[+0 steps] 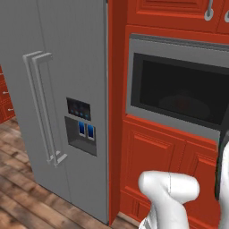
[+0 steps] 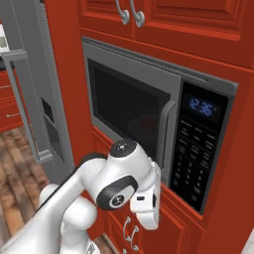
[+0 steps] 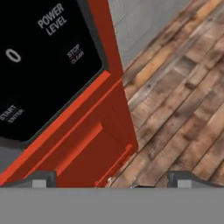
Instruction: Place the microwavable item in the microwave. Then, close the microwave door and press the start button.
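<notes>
The microwave (image 1: 134,76) (image 2: 171,82) sits in red cabinets, and its door (image 1: 179,87) (image 2: 129,106) lies flush against the front. The door's curved grey handle (image 2: 166,134) stands beside the black control panel (image 2: 196,149) (image 3: 39,65). Through the dark glass the microwavable item (image 1: 182,102) (image 2: 147,122) shows faintly as a reddish lump on a pale plate. My gripper (image 3: 113,179) is open, its fingertips (image 3: 41,178) wide apart with nothing between them. It points close at the panel's lower corner, near the START label (image 3: 12,113) and the STOP label (image 3: 73,53).
A tall grey fridge (image 1: 58,103) stands left of the microwave. Red cabinet doors (image 1: 161,165) (image 3: 92,148) sit below it and more are above (image 2: 149,15). Wooden floor (image 3: 183,87) lies underneath. My white arm (image 2: 119,183) rises in front of the lower cabinets.
</notes>
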